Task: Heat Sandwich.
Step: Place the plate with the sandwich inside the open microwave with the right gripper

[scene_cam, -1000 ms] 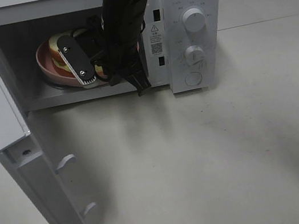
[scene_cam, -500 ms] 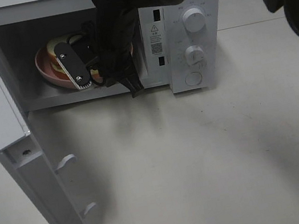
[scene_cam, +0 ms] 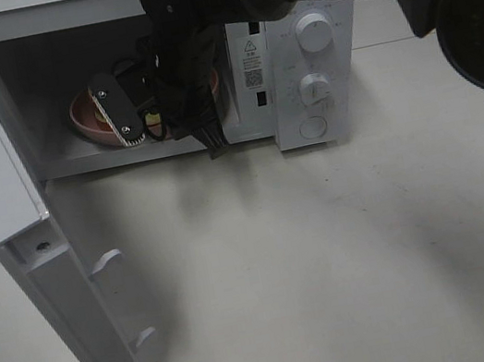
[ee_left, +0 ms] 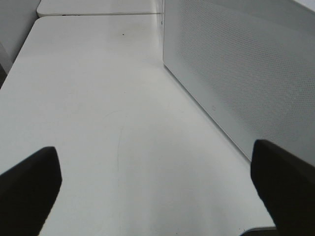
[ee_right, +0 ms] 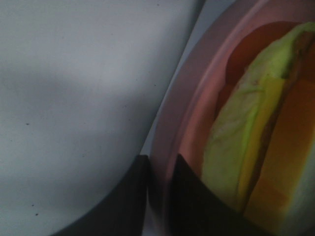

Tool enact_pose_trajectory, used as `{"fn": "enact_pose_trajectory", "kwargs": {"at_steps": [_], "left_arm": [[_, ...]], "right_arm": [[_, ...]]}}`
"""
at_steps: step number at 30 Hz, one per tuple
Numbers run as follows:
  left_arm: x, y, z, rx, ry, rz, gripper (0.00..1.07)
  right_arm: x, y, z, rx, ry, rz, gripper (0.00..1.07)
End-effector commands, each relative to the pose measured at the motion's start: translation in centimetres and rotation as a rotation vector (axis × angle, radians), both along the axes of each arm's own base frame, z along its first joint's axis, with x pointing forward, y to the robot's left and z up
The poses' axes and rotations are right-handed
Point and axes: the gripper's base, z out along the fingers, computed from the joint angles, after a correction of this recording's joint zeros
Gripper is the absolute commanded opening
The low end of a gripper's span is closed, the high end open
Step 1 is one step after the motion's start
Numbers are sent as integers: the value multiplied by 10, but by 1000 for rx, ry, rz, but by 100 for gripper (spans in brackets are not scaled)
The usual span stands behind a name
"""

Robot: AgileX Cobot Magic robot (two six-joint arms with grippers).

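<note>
Sandwich sits on pink plate inside microwave. Right gripper jaws straddle the plate rim narrowly; grip cannot be confirmed. Retracting with rim caught would drag plate out. Left gripper stands wide.

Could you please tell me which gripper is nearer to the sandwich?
Right. The right gripper straddles the rim of the pink plate beside the sandwich inside the microwave; the left gripper hangs over the table outside, beside a perforated white panel.
</note>
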Motion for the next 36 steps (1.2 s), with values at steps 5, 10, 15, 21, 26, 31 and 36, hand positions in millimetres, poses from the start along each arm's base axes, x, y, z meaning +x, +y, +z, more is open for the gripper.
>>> {"fn": "enact_pose_trajectory", "kwargs": {"at_steps": [5,10,15,21,26,31,36], "left_arm": [[-3,0,-1,-4,-22,0,101],[-3,0,-1,-4,-22,0,101],[-3,0,-1,-4,-22,0,101],[-3,0,-1,-3,-22,-1,101],[-3,0,-1,-3,-22,-1,101],[-3,0,-1,-3,-22,-1,101],[-3,0,-1,-3,-22,-1,101]], "right_arm": [[1,-1,6,29,-3,-80,43],[1,-4,10,34,-12,-114,65],[-3,-5,14,77,-26,-136,76],[-9,-9,16,110,-34,-152,78],[-14,-13,18,141,-46,-158,78],[-25,-20,18,156,-52,-146,78],[-38,-30,21,167,-65,-129,78]]}}
